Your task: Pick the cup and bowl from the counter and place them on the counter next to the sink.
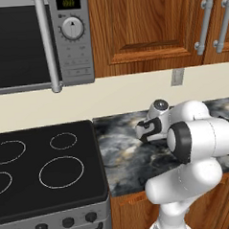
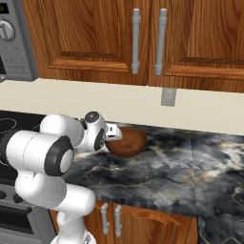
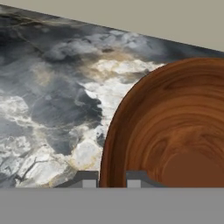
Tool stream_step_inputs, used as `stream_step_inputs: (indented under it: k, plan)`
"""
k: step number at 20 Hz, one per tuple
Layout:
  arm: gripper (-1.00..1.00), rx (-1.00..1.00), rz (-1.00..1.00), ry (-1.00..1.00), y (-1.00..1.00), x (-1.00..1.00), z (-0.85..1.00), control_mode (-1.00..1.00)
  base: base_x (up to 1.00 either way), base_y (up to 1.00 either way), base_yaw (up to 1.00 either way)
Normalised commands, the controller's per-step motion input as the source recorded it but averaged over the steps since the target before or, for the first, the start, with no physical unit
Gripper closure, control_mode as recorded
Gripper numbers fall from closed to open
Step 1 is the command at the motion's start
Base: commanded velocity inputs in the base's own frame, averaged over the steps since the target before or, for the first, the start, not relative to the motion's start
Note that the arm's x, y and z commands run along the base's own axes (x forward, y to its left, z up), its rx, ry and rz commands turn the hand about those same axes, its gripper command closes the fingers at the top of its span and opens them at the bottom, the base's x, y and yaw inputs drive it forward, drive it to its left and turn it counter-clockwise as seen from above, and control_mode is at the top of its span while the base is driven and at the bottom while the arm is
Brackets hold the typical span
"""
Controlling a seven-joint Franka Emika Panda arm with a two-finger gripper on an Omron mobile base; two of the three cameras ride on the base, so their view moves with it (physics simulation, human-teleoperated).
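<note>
The reddish-brown bowl sits on the dark marbled counter close to the back wall. My gripper reaches it from the left, low over the stone. In the hand view the bowl takes up the right half, and its near rim passes between my two fingertips. The gripper is shut on that rim, one finger inside the bowl and one outside. The cup and the sink are out of view.
A black glass stovetop adjoins the counter on the left, under a microwave. Wooden wall cabinets hang above, and a wall outlet sits behind the bowl. The counter runs on to the right.
</note>
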Motion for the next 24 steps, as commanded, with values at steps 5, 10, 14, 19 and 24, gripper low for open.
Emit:
stream_step_inputs:
  k: [5,10,14,19,24]
  plan:
    - [1.0,0.0,0.0,0.0,0.0,-0.06,0.02,-1.0,0.0,0.0,0.0]
    - [1.0,0.0,0.0,0.0,0.0,-0.26,0.14,-1.0,0.0,0.0,0.0]
    - [1.0,-0.03,0.0,0.01,0.0,-0.36,0.26,-1.0,0.0,0.0,0.0]
    - [1.0,-0.07,0.0,0.02,0.0,-0.28,0.28,-1.0,0.0,0.0,0.0]
    - [1.0,-0.09,0.0,0.0,0.0,-0.2,0.08,-1.0,0.0,0.0,0.0]
